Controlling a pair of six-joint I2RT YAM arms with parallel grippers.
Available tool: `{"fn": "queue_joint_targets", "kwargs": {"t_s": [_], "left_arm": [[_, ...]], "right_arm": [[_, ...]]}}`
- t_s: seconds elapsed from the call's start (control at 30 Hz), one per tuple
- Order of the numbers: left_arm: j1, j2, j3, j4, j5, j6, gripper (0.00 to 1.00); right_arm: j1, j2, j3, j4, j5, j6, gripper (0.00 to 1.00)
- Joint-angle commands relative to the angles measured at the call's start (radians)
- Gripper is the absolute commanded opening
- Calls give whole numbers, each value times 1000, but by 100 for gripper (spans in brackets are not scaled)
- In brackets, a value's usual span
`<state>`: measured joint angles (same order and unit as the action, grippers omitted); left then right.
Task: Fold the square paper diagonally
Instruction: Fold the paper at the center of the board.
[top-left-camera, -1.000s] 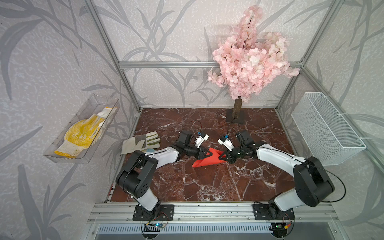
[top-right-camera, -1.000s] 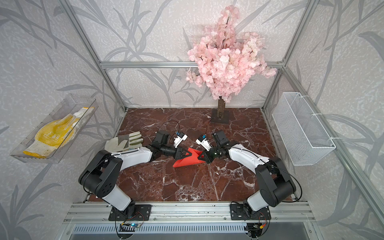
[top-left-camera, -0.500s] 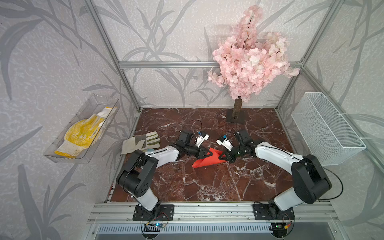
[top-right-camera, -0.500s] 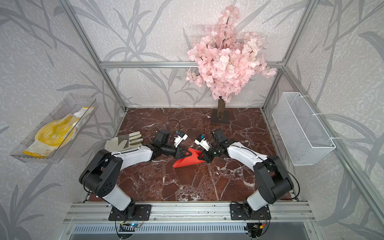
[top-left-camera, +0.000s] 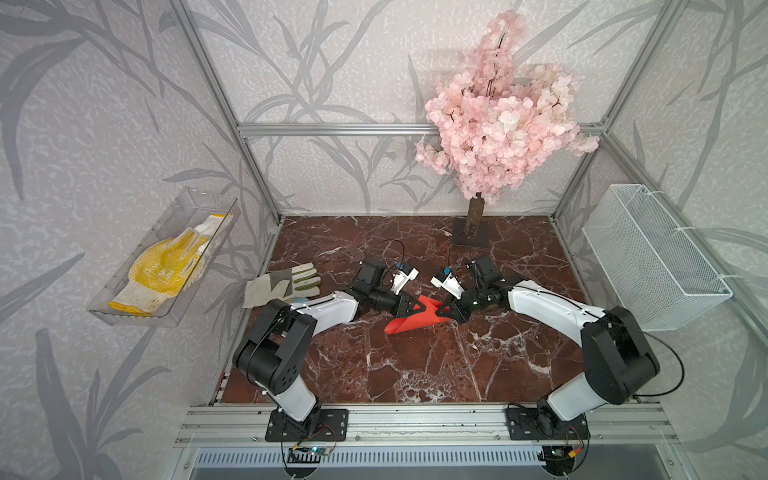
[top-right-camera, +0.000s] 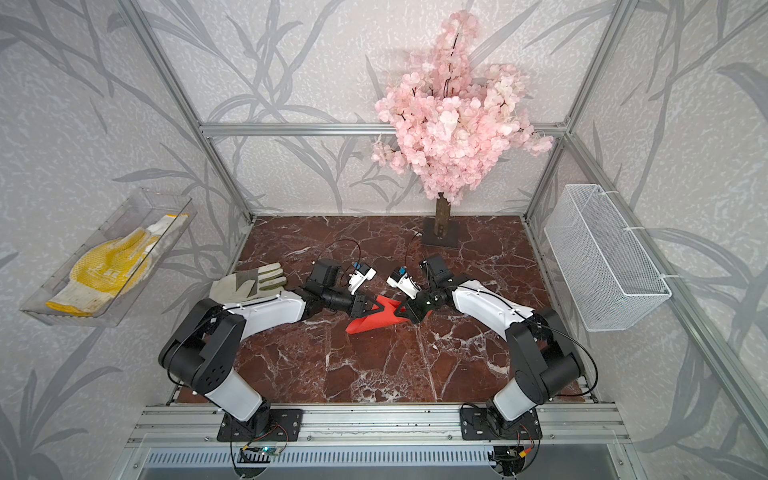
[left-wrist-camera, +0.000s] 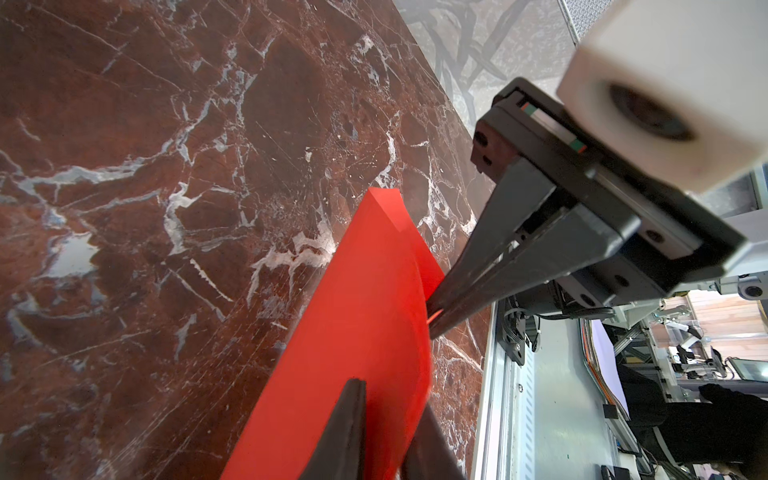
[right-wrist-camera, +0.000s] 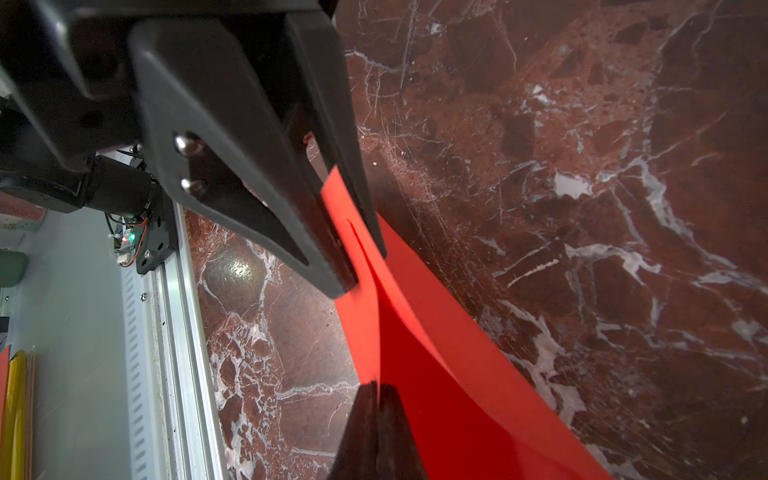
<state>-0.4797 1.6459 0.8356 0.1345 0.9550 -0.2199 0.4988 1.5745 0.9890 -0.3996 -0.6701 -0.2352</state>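
Square paper (top-left-camera: 411, 322) pinched; tray (top-left-camera: 137, 318) holds glove (top-left-camera: 162, 270).

Nothing legible here: no word, brand, number or sign can be read in any view. The only thing that looks like print is a pale stamp on the palm of the yellow glove (top-left-camera: 162, 270), which lies in the clear tray (top-left-camera: 137, 319) on the left wall. In both top views it is too small to make out.
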Motion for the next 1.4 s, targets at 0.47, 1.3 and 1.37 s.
{"fn": "queue_joint_targets", "kwargs": {"t_s": [0.47,1.3,1.37], "left_arm": [[-8,16,28,-21,24,27,19],[-9,13,27,-39,17,42,19],[-8,15,28,-39,16,41,19]], "right_arm": [[14,38,81,-71,17,-45,4],[15,47,103,-92,27,-59,4],[14,47,105,-92,25,-59,4]]}}
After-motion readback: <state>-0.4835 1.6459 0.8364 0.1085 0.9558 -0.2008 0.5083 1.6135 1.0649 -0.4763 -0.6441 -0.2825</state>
